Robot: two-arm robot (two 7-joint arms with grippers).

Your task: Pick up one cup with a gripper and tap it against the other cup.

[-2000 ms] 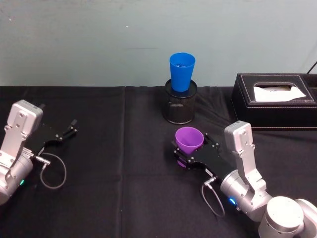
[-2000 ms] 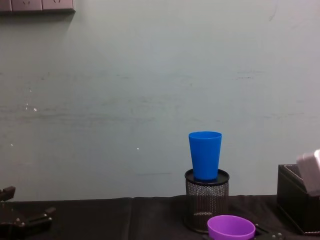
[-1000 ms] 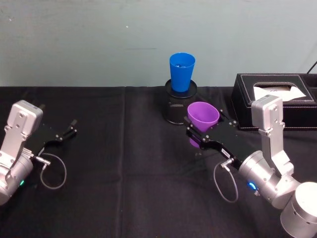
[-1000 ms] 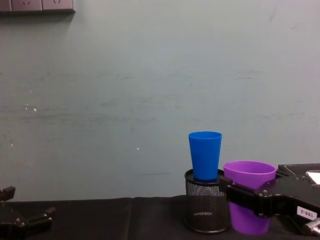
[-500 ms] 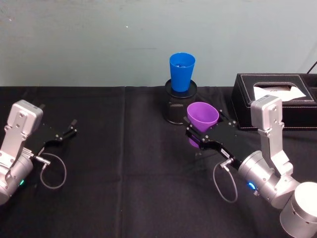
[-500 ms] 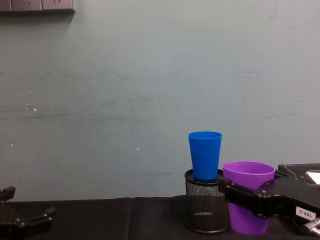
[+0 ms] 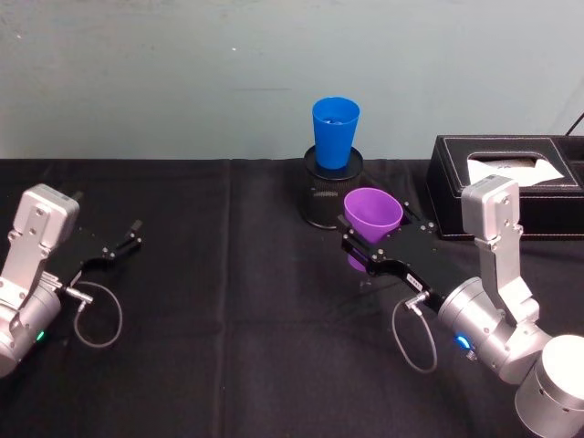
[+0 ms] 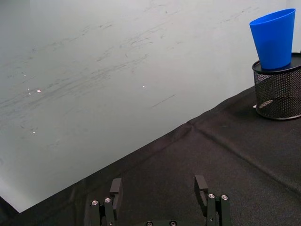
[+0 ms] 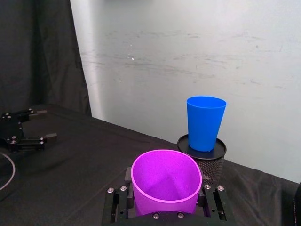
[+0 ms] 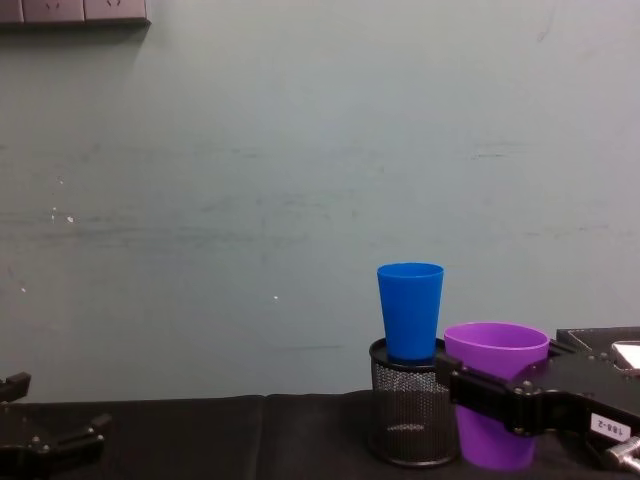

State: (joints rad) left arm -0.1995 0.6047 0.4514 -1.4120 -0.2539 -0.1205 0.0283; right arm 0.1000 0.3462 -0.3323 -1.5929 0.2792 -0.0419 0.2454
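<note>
The purple cup (image 7: 372, 215) (image 10: 495, 380) (image 9: 165, 181) hangs upright above the black cloth, held in my right gripper (image 7: 365, 251) (image 10: 470, 390), which is shut on its wall. It is just right of and in front of the black mesh holder (image 7: 331, 194) (image 10: 413, 410). The blue cup (image 7: 334, 131) (image 10: 410, 310) (image 9: 205, 122) (image 8: 274, 37) stands upright on top of that holder, a small gap away from the purple rim. My left gripper (image 7: 123, 245) (image 8: 160, 193) rests open at the far left, empty.
A black tissue box (image 7: 506, 182) sits at the back right, close behind my right arm. The black-clothed table (image 7: 228, 301) runs to a pale wall at the back. A cable loop (image 7: 96, 315) lies by my left arm.
Two seconds ago the purple cup was low and nearer me; my right gripper lifted it up and toward the holder. Over the last second it has barely moved.
</note>
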